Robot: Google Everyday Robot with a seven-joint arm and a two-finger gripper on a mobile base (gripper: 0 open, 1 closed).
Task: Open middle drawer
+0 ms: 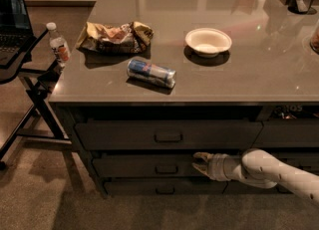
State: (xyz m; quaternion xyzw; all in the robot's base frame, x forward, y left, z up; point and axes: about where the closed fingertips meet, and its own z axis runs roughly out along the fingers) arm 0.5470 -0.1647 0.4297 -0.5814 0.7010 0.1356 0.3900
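So the white arm [281,173] comes in low from the right, stretched out pretty much level, wrist aimed left, gripper [201,163] at its tip, near bottom middle.

the counter top [259,74] is smooth, glossy grey and mirrors the lights. near its front edge lies a shiny metal can [151,72]. toward the left edge is a crinkled, glossy foil bag [115,36]. the white bowl [208,41] looks matt. the middle drawer [134,165] front is matt and dark. the gripper [200,162], pale and dull, is at that front just right of the pull, on a smooth white plastic-looking arm [279,172].
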